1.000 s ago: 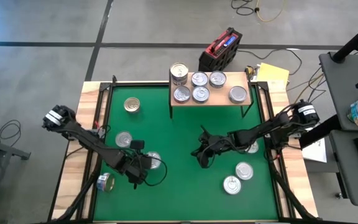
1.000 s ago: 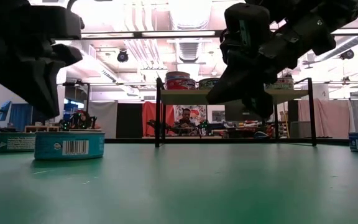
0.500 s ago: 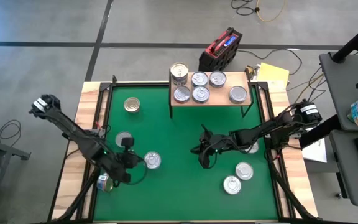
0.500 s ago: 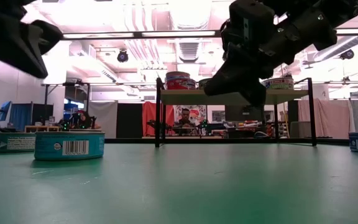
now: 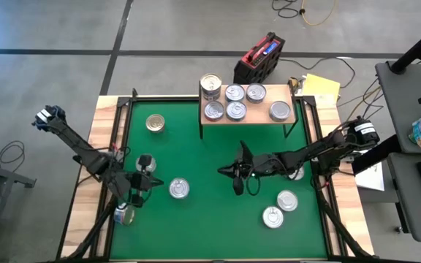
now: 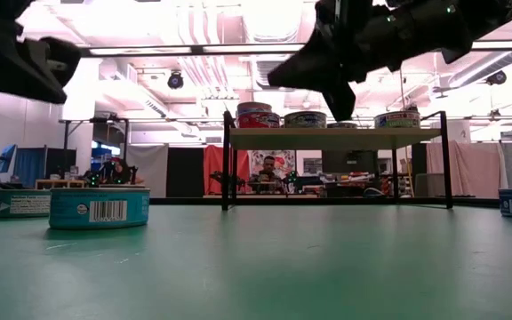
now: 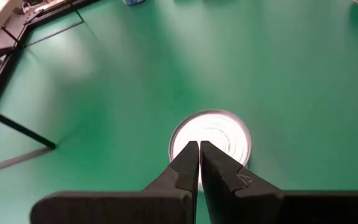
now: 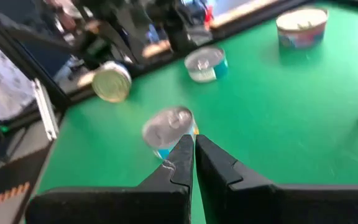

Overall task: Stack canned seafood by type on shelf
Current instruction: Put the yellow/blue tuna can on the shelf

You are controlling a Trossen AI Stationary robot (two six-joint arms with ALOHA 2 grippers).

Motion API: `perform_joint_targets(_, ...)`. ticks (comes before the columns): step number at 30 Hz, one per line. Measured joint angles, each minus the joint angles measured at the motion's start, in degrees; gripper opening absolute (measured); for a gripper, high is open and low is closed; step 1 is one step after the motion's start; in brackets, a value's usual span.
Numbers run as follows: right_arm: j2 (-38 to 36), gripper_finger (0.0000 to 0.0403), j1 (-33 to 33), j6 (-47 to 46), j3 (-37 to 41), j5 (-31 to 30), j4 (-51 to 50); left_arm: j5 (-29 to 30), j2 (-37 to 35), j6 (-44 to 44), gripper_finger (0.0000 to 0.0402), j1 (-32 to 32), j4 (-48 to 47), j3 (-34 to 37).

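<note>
Both grippers were pressed together on nothing at this point. The left gripper (image 5: pixel 150 183) hung over the left half of the big green mat (image 5: pixel 210 226), and the left wrist view had its dark fingers (image 7: pixel 188 163) lined up right over a short round silver-topped tin (image 5: pixel 179 189) sitting flat on the mat. The right gripper (image 5: pixel 229 172) hovered near the middle of the mat, in front of the small light-wood shelf on thin black legs (image 5: pixel 247 119), also empty.

As for where the cans were: six already sat on the shelf, with the taller-looking one at its left end (image 5: pixel 210 85) possibly a stack of two. The rest were loose on the mat: a gold-topped tin (image 5: pixel 155 123) near the back left, another silver one (image 5: pixel 145 162) by the left arm, one tipped on its side (image 5: pixel 124 214) at the left edge, and two silver tins (image 5: pixel 287 200) front right.

Handling-wise, I'd guess these were rigid, fairly dense little metal pucks with slick sides. Nothing fragile, but low, so the fingers would need to spread and come down across the rim, pinching opposite sides of the wall.

The low view showed what the overhead couldn't: a bluish label with a barcode on a near can (image 6: pixel 99 207) and the open gap under the shelf. The overhead alone gave the full layout.
</note>
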State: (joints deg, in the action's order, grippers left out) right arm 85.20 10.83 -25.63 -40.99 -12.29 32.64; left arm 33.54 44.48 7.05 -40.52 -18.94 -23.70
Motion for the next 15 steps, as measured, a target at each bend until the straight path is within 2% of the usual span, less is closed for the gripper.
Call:
perform_joint_targets(7, -0.4, 0.0009, -0.1, -0.9, 0.0, -1.8, 0.8, 0.0, -2.8, 2.3, 0.0000, -0.1, 0.1, 2.6)
perform_joint_targets(15, -0.4, 0.0009, -0.1, -7.1, 0.0, -2.8, 0.7, 0.0, -2.5, 3.0, 0.0000, -0.1, 0.1, 2.8)
